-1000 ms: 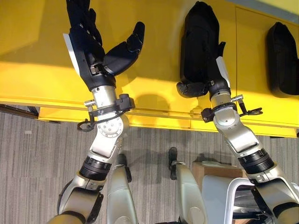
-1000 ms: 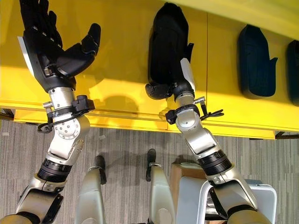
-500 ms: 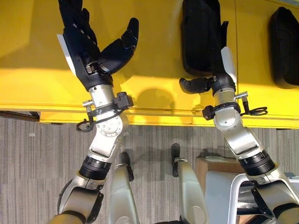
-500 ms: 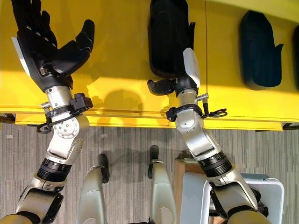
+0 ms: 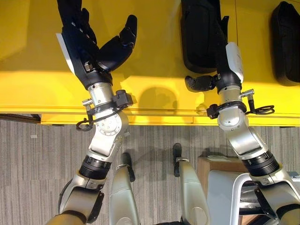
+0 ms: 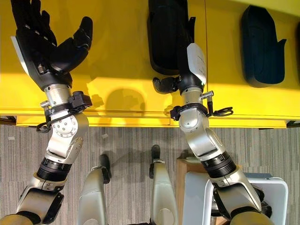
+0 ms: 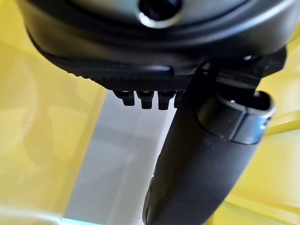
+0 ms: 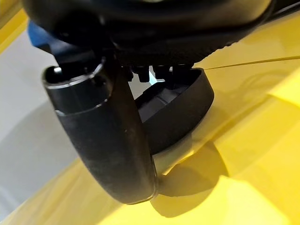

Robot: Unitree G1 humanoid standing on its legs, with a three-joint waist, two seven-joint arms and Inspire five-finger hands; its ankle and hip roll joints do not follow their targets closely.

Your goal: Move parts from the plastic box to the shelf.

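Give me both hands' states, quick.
Left hand: open, fingers spread above the yellow shelf, holding nothing.
Right hand: at the black part; open, holding nothing.

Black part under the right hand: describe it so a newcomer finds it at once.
Look along the yellow shelf that runs across the head views. At least three parts lie on it side by side; the one meant is the leftmost. The right hand rests against it, while its neighbour lies untouched farther right.
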